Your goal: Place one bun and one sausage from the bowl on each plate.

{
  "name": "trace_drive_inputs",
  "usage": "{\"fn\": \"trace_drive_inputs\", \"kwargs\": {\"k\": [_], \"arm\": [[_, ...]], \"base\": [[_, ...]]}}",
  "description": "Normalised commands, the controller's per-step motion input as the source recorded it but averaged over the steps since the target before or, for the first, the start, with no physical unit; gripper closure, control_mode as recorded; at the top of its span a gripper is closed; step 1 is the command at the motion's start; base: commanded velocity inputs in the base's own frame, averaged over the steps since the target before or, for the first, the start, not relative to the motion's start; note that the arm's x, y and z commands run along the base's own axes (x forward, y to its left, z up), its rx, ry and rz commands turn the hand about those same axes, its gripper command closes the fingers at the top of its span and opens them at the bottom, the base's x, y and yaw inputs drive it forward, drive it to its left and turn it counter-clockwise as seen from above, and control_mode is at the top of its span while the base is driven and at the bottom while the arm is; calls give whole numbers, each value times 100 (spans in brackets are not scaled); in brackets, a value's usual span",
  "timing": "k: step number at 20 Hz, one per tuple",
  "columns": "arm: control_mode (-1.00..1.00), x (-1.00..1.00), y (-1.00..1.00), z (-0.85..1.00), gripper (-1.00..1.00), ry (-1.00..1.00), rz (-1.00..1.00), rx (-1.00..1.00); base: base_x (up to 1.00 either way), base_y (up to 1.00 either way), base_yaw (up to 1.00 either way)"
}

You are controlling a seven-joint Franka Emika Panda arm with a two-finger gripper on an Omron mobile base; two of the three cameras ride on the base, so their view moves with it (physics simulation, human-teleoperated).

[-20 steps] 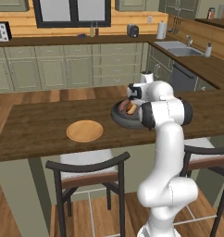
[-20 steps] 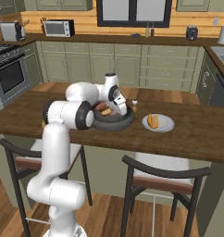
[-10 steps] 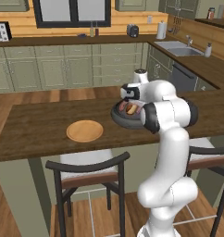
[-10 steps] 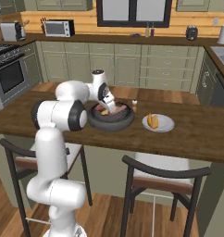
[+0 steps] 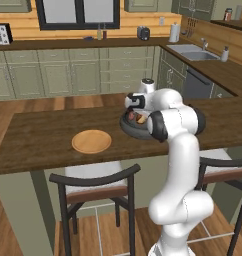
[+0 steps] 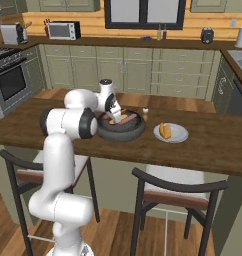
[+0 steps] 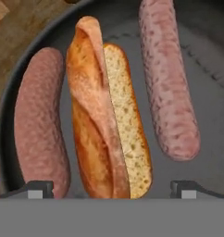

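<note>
a: here, nearest the camera in the hand view, the gripper point(image 7: 111, 189) hangs over the bowl point(image 7: 211, 92) with its two fingertips point(image 7: 40, 189) spread wide, one at each side of the bun point(image 7: 107, 115). nothing is pinched between them.

b: and what lies in the bowl?

a: the bun in the middle, split along its top, with one sausage point(image 7: 40, 125) on its left in that view and a second sausage point(image 7: 168, 78) on its right, a little farther off. the left one lies close beside the bun; whether they touch cannot be told.

b: how would the bun handle?

a: as a judgement: light and soft, so it will dent under a hard squeeze. the crust looks dry, not slippery. the best hold is across its narrow width at mid-length, jaws on the two long flanks, closing gently. the left fingertip stands over the neighbouring sausage, so it may catch that sausage on the way down.

b: where does this sit in the room?

a: in the right base view the bowl point(image 6: 120, 131) rests on the wooden counter point(image 6: 213, 145), with one plate point(image 6: 171, 133) just to its right already carrying a bun piece; whether a sausage lies there cannot be told. in the left base view a second plate point(image 5: 91, 141) lies bare, just to the bowl's left. beyond, the kitchen cabinets point(image 6: 143, 70) line the far wall.
</note>
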Motion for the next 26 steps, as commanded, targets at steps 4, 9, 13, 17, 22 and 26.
{"fn": "trace_drive_inputs", "kwargs": {"k": [4, 9, 13, 17, 22, 26], "arm": [[-100, 48, -12, 1, -100, 4, 4, 3], [-100, -3, 0, -27, -100, 5, 1, 0], [-100, -38, 1, -42, -100, 0, 0, 0], [-100, -26, 0, -30, -100, 0, 0, 0], [-100, 0, 0, 0, 100, 0, 0, 0], [-100, 0, 0, 0, 100, 0, 0, 0]], "base": [[0, 0, 0], [0, 0, 0], [0, 0, 0], [0, 0, 0], [0, 0, 0], [0, 0, 0]]}}
